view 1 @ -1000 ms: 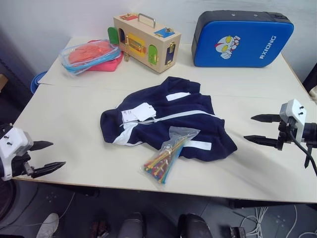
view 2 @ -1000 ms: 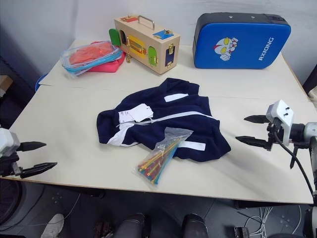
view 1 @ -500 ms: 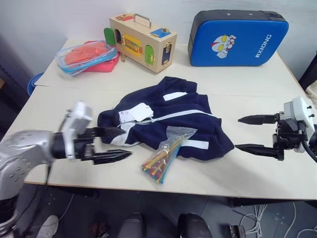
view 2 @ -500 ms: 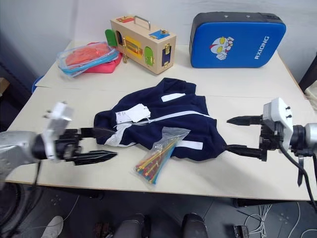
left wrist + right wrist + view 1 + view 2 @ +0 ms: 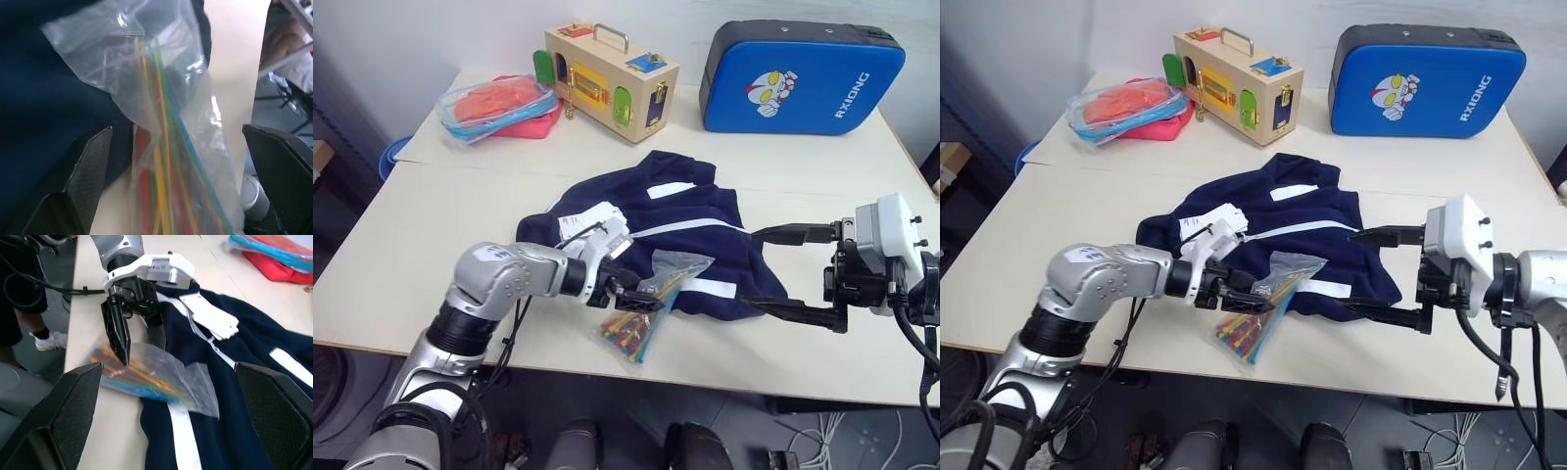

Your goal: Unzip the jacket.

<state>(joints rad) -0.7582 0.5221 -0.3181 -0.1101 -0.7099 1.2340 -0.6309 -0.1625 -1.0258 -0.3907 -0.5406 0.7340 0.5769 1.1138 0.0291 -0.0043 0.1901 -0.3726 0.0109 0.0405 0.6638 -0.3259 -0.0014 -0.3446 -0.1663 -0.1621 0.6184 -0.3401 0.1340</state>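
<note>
Navy jacket (image 5: 690,235) lies zipped under a plastic bag (image 5: 646,304) of sticks.

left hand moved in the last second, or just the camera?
Yes. The left hand swung in from the table's near left edge toward the middle; its open fingers now straddle the bag of coloured sticks lying on the jacket.

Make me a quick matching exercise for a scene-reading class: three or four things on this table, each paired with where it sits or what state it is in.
Things:
1. jacket
2. clear bag of coloured sticks
3. left gripper
4. wooden box

Places or states:
A. open, fingers either side of the bag
B. far side of the table, beside the blue padded case
C. spread at mid-table, zipper shut
D. lying on the jacket's front edge

Pairs: 1-C, 2-D, 3-A, 4-B
</note>
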